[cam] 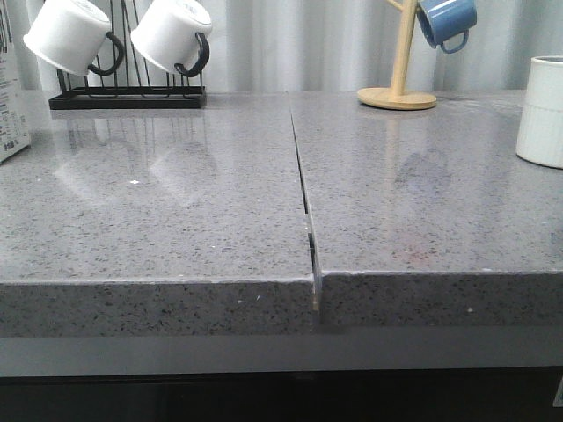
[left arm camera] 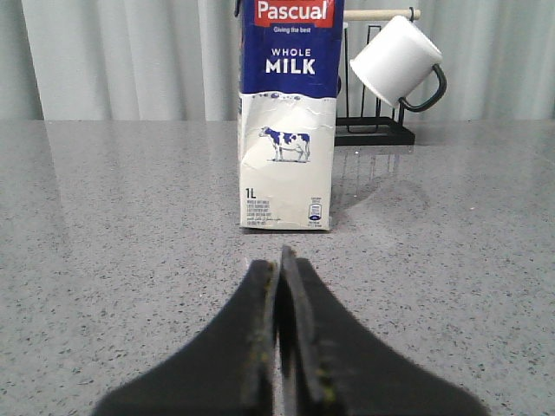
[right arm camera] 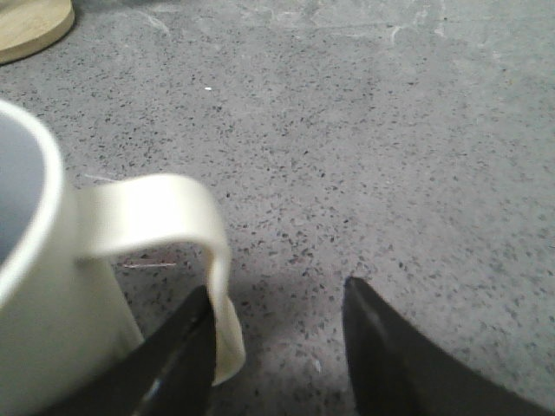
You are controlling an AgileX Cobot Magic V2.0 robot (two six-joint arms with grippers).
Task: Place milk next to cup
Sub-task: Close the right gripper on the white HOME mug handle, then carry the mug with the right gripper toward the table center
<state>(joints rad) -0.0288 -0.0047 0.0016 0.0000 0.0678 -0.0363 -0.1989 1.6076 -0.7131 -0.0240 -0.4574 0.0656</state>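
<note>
The milk (left arm camera: 286, 130) is a tall white carton with a dark blue top. It stands upright on the grey counter, a short way ahead of my left gripper (left arm camera: 279, 260), which is shut and empty. In the front view only a sliver of the milk (cam: 10, 97) shows at the far left edge. The off-white cup (cam: 541, 110) stands at the far right edge. In the right wrist view the cup (right arm camera: 35, 286) is close, its handle (right arm camera: 173, 217) just inside one finger of my open right gripper (right arm camera: 277, 288). Neither gripper shows in the front view.
A black rack (cam: 127, 98) holds two small white mugs (cam: 70, 35) at the back left. A wooden stand (cam: 398, 95) with a blue mug (cam: 447, 22) is at the back right. A seam (cam: 303, 189) splits the two counter slabs.
</note>
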